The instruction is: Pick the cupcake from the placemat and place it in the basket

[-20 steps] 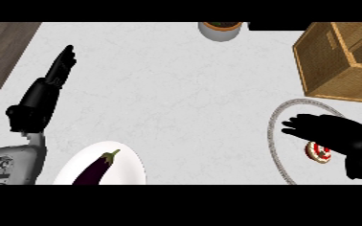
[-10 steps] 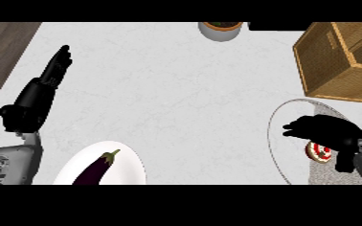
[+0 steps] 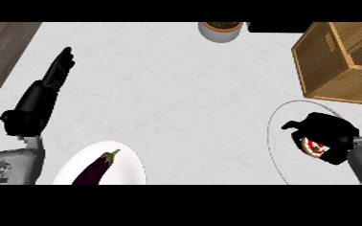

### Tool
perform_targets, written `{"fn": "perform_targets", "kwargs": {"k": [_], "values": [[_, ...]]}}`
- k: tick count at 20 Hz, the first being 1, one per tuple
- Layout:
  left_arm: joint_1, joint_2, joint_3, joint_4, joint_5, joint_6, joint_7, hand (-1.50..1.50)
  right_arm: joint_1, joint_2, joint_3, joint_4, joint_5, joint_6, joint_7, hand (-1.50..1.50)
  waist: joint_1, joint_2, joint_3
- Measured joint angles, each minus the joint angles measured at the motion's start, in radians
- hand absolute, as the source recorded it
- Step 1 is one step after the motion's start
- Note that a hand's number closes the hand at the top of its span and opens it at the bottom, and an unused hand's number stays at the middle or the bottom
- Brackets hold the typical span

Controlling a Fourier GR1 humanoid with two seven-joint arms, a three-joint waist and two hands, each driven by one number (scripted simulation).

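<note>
Far left of the frame, the left hand [image 3: 53, 79] rests with its fingers straight and pointing toward the top edge, holding nothing. Below it, at the lower left, a white plate [image 3: 130, 165] carries a dark purple eggplant [image 3: 96, 170]. At the top centre sits a small grey pot [image 3: 220, 30], cut by the frame's edge.

Over at the upper right stands the woven basket [image 3: 332, 62], brown and open-topped. Beneath it, in the lower right, lies a pale round placemat [image 3: 277, 139], and on it the cupcake [image 3: 313, 147], of which only a patch of red and white shows under the right hand [image 3: 325, 134]. That hand is bent over the cupcake, fingers curled down around it; it looks to me like the grasp is being closed, though whether the cupcake is off the mat I cannot tell.

So the picking step is in hand. Next would call for a lift clear of the placemat, then a carry toward the top of the frame and over the basket's near wall before letting go.

No brand, label or writing is readable anywhere.
</note>
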Motion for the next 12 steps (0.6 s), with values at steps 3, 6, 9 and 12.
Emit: {"fn": "perform_targets", "kwargs": {"k": [3,6,9,12], "values": [[-0.008,-0.003,0.004,0.002,-0.004,-0.002,0.009,0.0,0.003,0.01,-0.015,0.009,0.011,-0.052,-0.022,1.5,-0.001,0.0,-0.001],[-0.03,-0.009,0.005,0.029,-0.011,0.0,0.001,0.0,-0.006,0.006,-0.055,0.042,0.001,-0.103,-0.055,1.5,-0.002,0.003,0.003],[-0.03,-0.006,0.01,0.022,-0.004,-0.005,-0.004,0.0,-0.038,-0.079,-0.201,0.161,-0.063,-0.138,-0.05,1.5,0.003,0.015,0.011],[-0.027,-0.004,0.016,0.017,-0.002,-0.003,-0.007,0.0,-0.07,-0.165,-0.349,0.263,-0.129,-0.145,-0.004,1.5,-0.002,0.027,0.019]]}}
